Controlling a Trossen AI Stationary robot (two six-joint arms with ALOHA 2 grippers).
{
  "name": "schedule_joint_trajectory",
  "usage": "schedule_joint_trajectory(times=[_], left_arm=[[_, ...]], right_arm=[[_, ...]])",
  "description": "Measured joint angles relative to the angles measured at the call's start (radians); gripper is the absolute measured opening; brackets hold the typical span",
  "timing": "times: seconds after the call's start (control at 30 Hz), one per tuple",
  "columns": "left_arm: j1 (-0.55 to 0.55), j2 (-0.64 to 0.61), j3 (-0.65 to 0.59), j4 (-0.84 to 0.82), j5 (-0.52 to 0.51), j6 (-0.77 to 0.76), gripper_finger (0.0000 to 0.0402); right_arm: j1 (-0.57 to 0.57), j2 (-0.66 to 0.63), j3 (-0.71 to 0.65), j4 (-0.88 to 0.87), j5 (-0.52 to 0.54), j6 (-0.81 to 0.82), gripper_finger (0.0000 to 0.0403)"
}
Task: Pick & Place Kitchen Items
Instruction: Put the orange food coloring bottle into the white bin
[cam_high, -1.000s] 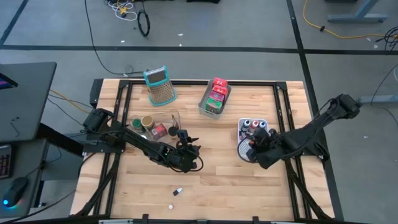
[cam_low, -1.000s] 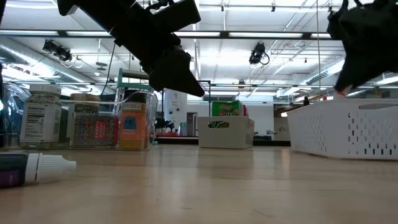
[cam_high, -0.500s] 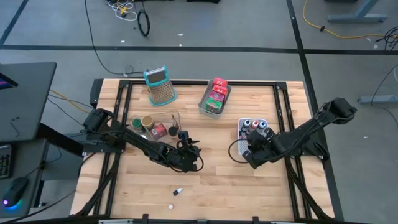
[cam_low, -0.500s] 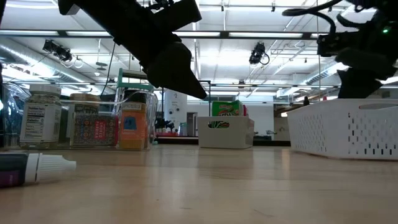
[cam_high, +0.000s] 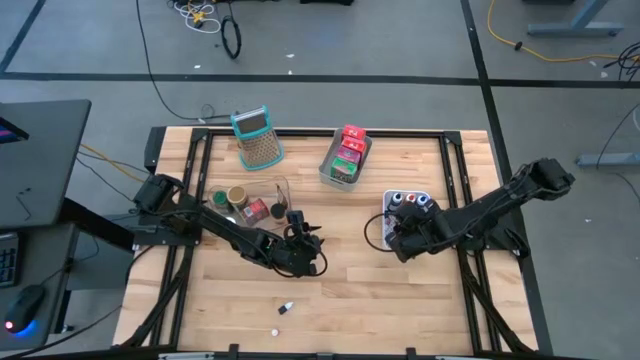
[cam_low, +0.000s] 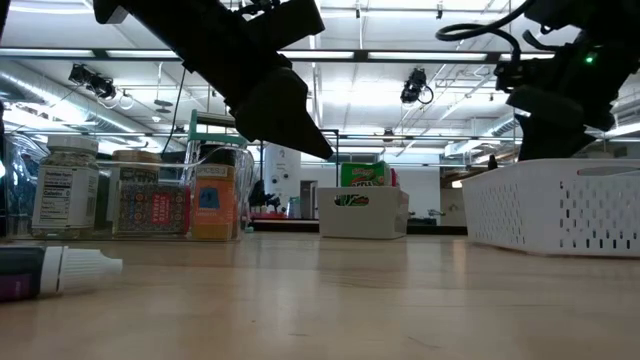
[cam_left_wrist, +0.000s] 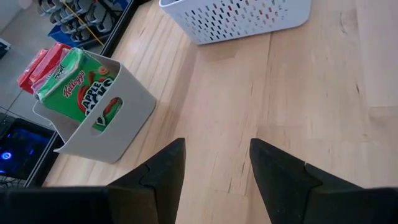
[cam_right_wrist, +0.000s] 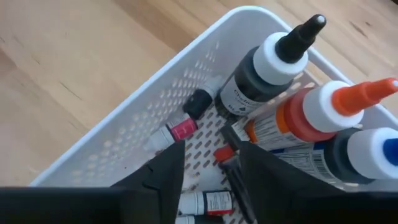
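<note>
Left arm reaches from the table's 9 o'clock edge toward centre, forearm low and angled to about 4 o'clock; left gripper (cam_high: 305, 258) hangs above bare wood just short of table centre, fingers (cam_left_wrist: 165, 171) apart with nothing between them, only tabletop showing in the gap. Right arm comes in from the 3 o'clock side, elbow raised near the edge, forearm running toward 9 o'clock; right gripper (cam_high: 392, 236) sits over the near-centre corner of the white perforated basket (cam_high: 388, 203), above its rim in the low view. Its fingers (cam_right_wrist: 163, 171) stand apart, empty, framing the basket's floor. In the basket (cam_right_wrist: 134, 121): upright dropper bottles, one with a black cap (cam_right_wrist: 273, 56), one orange cap (cam_right_wrist: 336, 109), one blue cap (cam_right_wrist: 367, 149), plus small tubes lying flat, a pink-labelled one (cam_right_wrist: 174, 132) touching the wall. Grey bin (cam_high: 343, 162) at 12 o'clock holds red and green packets (cam_high: 350, 145); left wrist view shows the green packet (cam_left_wrist: 81, 87) upright inside it. Jars and tins (cam_high: 243, 203) cluster at 10 o'clock inside a clear container. 1 small bottle (cam_high: 285, 309) lies alone toward 6 o'clock, well apart from both grippers. Teal-handled grater (cam_high: 256, 137) lies at 11 o'clock.
</note>
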Motion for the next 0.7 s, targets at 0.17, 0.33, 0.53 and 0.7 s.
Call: schedule_joint_trajectory(times=[0.17,0.33,0.53,0.7], left_arm=[[-0.003,0.000,0.000,0.000,0.010,0.000,0.0188],[-0.030,-0.027,0.001,-0.001,0.051,-0.023,0.0187],[-0.109,-0.122,0.001,-0.040,0.073,-0.098,0.0187],[-0.187,-0.211,0.001,-0.100,0.143,-0.202,0.0187]], right_arm=[[-0.009,0.000,0.000,0.030,-0.010,-0.079,0.0189],[-0.017,0.000,0.000,0.099,-0.011,-0.191,0.0200],[-0.035,0.000,0.000,0.218,-0.011,-0.384,0.0202],[-0.063,-0.001,0.000,0.367,-0.010,-0.603,0.0202]])
